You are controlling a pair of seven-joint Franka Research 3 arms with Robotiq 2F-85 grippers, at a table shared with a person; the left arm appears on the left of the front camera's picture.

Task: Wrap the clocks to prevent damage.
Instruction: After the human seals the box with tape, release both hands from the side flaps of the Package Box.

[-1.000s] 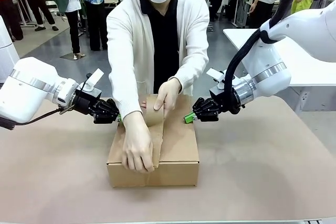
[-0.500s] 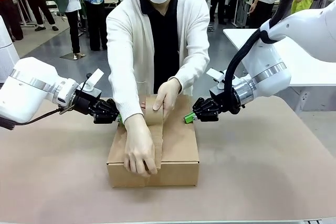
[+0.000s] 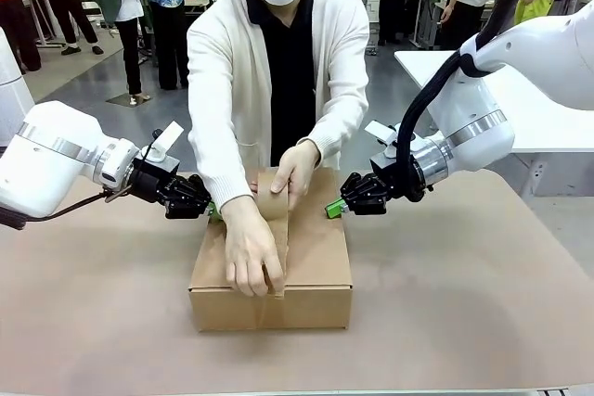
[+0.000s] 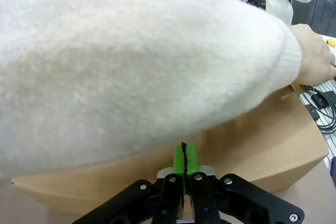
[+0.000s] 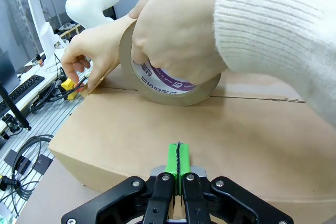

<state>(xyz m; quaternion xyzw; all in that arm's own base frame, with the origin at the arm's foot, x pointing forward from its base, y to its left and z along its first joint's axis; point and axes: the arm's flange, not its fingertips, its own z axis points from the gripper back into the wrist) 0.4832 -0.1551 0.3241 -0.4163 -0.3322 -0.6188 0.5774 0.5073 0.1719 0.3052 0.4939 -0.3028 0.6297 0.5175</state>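
Observation:
No clocks are in view. A shut brown cardboard box (image 3: 316, 257) lies mid-table. The person holds a roll of brown tape (image 3: 269, 199) on its far edge with one hand (image 3: 299, 166) and presses the tape strip down at the near edge with the other hand (image 3: 251, 261). My left gripper (image 3: 210, 209) is shut against the box's far left corner, green pads together (image 4: 183, 156). My right gripper (image 3: 331, 209) is shut against the far right corner, pads closed (image 5: 177, 158). The tape roll (image 5: 163, 90) is held between the grippers on the box top (image 5: 241, 129).
The table is covered with a brown mat (image 3: 464, 303) that has free room on both sides of the box. A white sleeve (image 4: 131, 66) passes right over the left wrist camera. A white table (image 3: 548, 118) stands at the back right.
The person's near hand has slid a little along the tape strip at the box's front edge. Both grippers have stayed still and shut.

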